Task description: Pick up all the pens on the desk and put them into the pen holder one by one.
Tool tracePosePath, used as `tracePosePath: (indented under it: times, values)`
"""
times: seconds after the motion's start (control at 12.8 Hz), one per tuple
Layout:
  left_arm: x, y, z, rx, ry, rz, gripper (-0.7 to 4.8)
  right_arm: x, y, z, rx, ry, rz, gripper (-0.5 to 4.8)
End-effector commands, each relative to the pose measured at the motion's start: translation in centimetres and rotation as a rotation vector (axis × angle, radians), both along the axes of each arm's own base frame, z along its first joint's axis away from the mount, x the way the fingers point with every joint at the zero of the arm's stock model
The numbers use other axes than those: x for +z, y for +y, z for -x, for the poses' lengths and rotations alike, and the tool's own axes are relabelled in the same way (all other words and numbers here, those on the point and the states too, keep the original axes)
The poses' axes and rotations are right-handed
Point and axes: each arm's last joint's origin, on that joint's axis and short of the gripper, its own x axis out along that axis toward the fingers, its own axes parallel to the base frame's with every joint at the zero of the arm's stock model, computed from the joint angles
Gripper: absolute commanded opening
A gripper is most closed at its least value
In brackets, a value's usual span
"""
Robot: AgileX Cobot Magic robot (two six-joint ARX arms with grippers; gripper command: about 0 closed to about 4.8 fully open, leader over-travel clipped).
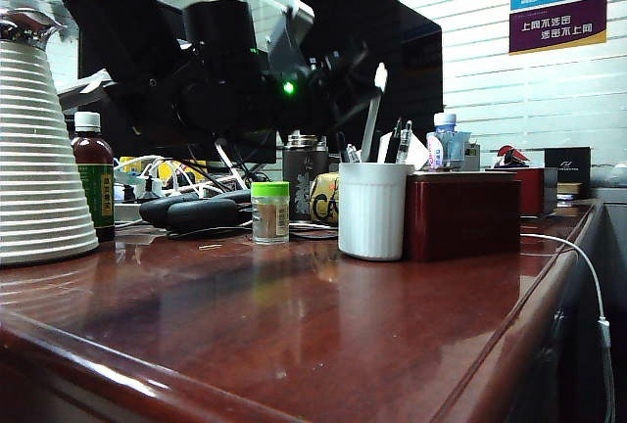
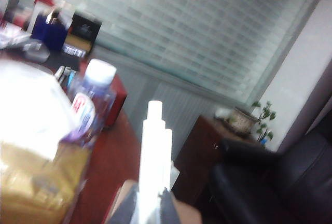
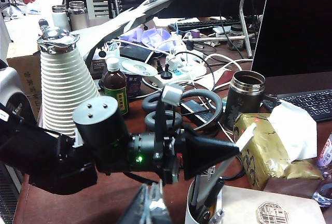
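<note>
Desk [image 1: 294,335] lay glossy, reddish-brown, bare in the foreground. Further in stood a small green-capped bottle [image 1: 270,211], and just right of it the white ribbed pen holder [image 1: 370,211], touching or nearly touching a dark red box [image 1: 462,215] on its right. A dark pen [image 1: 394,142] and other pen tips stuck up out of the holder. A big white ribbed jug [image 1: 41,164] stood at far left, a brown drink bottle [image 1: 94,174] beside it.

Above the holder hung the left gripper [image 1: 367,80], fingers clamped on the white pen [image 1: 373,110], which slanted with its lower end at the holder's mouth. Left wrist view: the same pen [image 2: 154,154] ran out between the fingers [image 2: 168,208].

The right gripper [image 3: 150,203] was only at the picture's edge in its own wrist view, jaws closed, nothing seen in them, well away from the holder [image 3: 199,208].
</note>
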Motion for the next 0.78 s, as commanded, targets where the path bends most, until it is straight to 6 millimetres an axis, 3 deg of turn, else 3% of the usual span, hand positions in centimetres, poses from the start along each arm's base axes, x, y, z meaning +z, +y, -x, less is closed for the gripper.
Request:
tracePosePath:
  times: [0.08,0.31,0.47,0.78]
  values:
    - [-0.54,-0.10,-0.13,0.001,0.004,-0.008,-0.07,0.33,-0.05,0.09,-0.001,-0.022,-0.010,-0.05]
    - [-0.53,-0.09,-0.12,0.001,0.003,-0.007,0.09,0.33,-0.05,0.08,-0.001,-0.022,-0.010,-0.05]
    - [-0.44,-0.10,-0.08,-0.008,-0.006,-0.005,1.19,0.33,-0.05,0.08,-0.002,-0.023,-0.009,-0.05]
    - [0.12,-0.03,0.09,-0.025,-0.057,0.023,1.25,0.33,-0.06,0.08,-0.003,-0.023,-0.009,-0.06]
